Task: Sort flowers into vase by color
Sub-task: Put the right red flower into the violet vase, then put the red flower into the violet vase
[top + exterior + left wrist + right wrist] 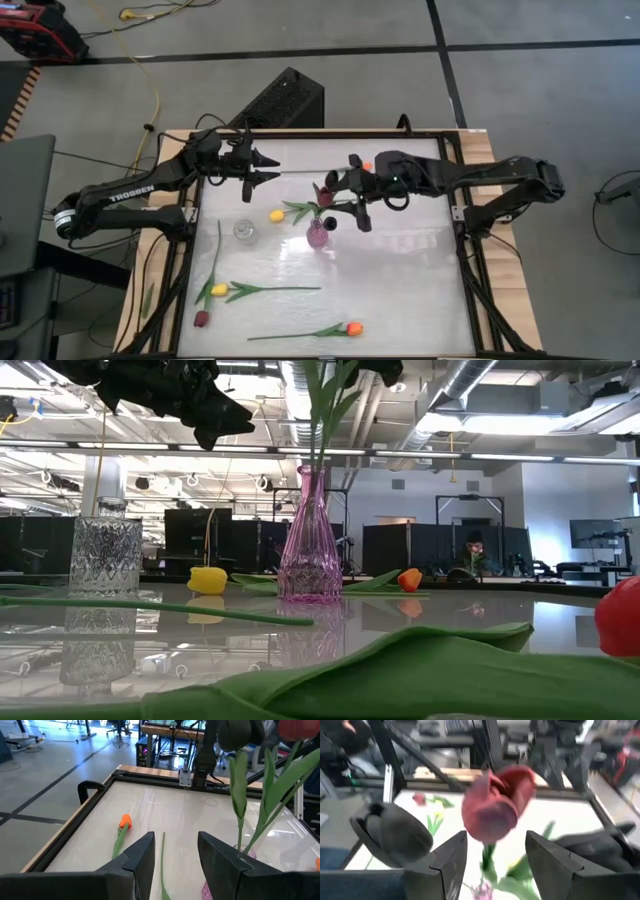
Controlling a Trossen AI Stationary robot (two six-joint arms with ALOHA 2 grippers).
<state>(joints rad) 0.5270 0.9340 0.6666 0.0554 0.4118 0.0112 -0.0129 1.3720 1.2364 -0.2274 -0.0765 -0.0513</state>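
Right gripper (352,194) hangs above the pink vase (318,235) at desk (400,290) centre, fingers parted, maroon tulip (325,195) between them, grasp unclear; left gripper (268,168) is open, empty, far left.

Glossy white tabletop (400,270), wooden rim (60,832), faceted clear glass vase (104,555), pink one (310,550)

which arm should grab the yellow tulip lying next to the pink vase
Probably the left. The left gripper is open and empty, not far from the yellow tulip. The right gripper is at the maroon tulip standing in the pink vase.
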